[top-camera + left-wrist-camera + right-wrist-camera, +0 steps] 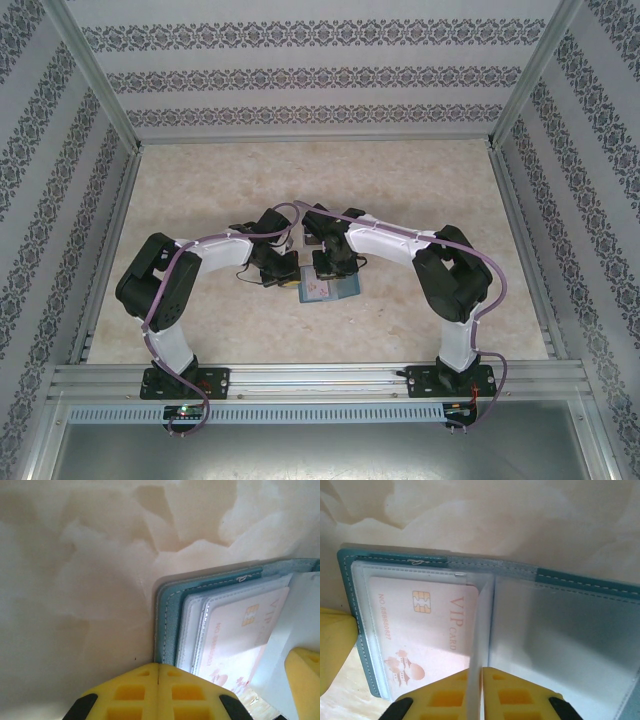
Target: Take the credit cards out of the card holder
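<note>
**Task barely begun.** The open card holder (pixel 580 578) lies flat on the worktop (pixel 200 190), between your two arms. Your left gripper (pixel 158 682) has its jaws shut, tips at the holder's left edge. Your right gripper (pixel 481 687) has its jaws slightly open around a thin pale leaf (pixel 481 625); whether it is a sleeve or a card is unclear. One credit card (pixel 420 630) sits in its pocket, so none appears to be out yet.

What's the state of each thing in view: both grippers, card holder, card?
card holder: open, lying flat on the table.
VIP card: inside the card holder, not pulled out.
clear sleeve: lifted upright from the fold.
left gripper: shut, at the card holder's edge; any grip on it unclear.
right gripper: slightly open around the clear sleeve.
</note>
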